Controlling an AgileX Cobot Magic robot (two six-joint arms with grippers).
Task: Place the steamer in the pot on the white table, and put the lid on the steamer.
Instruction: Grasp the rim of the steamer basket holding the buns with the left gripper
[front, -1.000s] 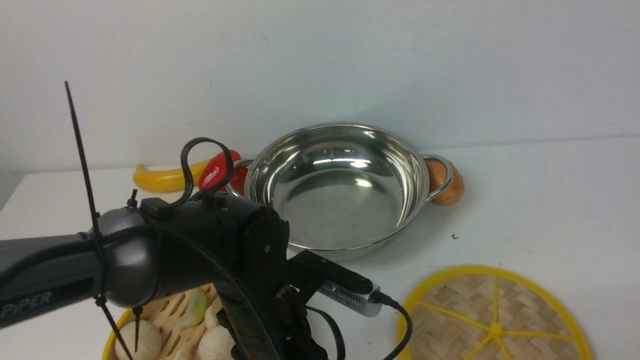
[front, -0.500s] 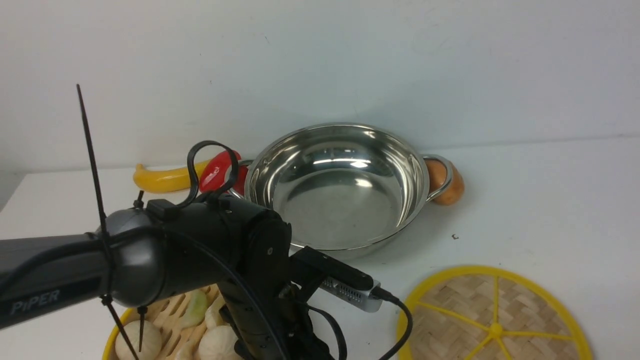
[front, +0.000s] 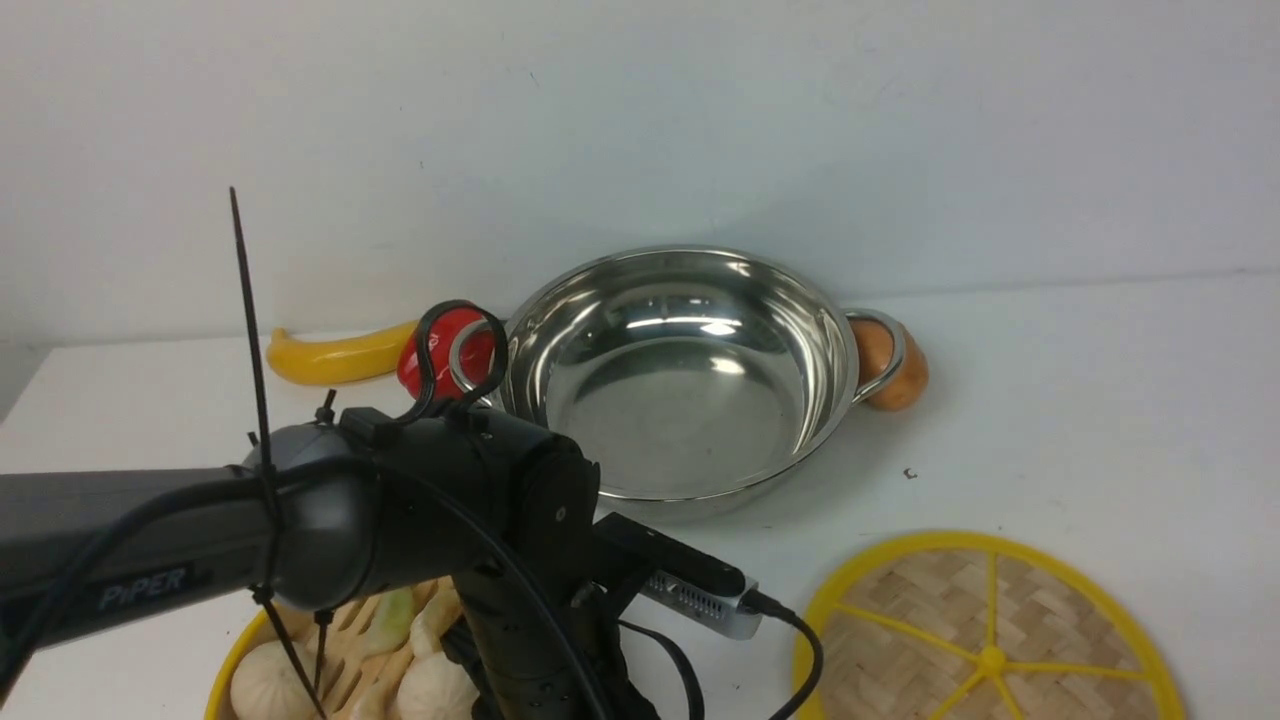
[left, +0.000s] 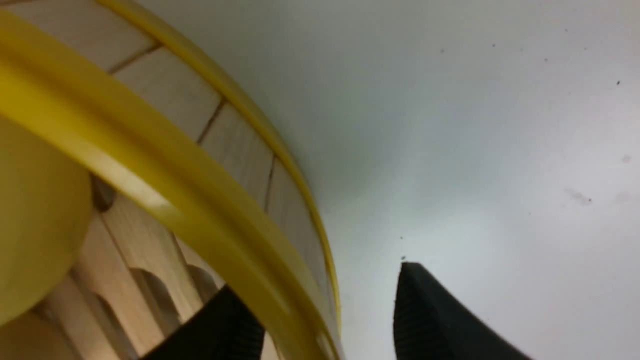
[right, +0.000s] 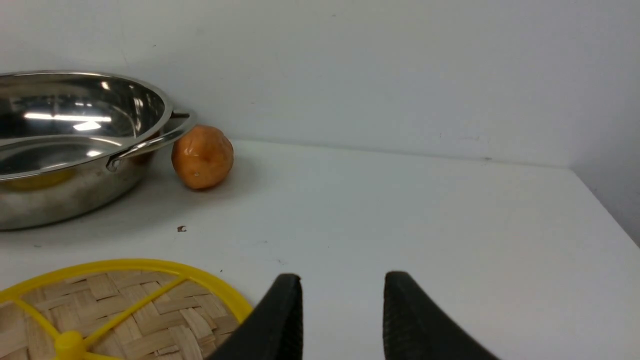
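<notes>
1. Bamboo with a yellow rim: the round slatted steamer basket (left: 150, 190), with white toy buns (front: 262, 682) inside, stands on the plain white table (front: 1100, 400). It is on the near left side of the wide shiny steel pot (front: 680, 420), apart from it. The pot is empty.
2. We see the left gripper (left: 320, 300) astride the steamer's wall, one finger inside and one outside. The jaws are wide, and the outer finger does not touch the wall yet.
3. We judge the steamer light and stiff, but the buns are loose, so it should be carried level. The thin wall just under the rim is the good place to pinch.
4. The flat woven bamboo lid with yellow spokes (front: 990, 610) lies on the near right side of the pot. The right gripper (right: 342, 290) hovers beside its edge, jaws moderately apart, holding nothing.
5. We think the lid is light, but it lies flat on the table. Its small centre knob (front: 990, 660) probably gives the best hold.
</notes>
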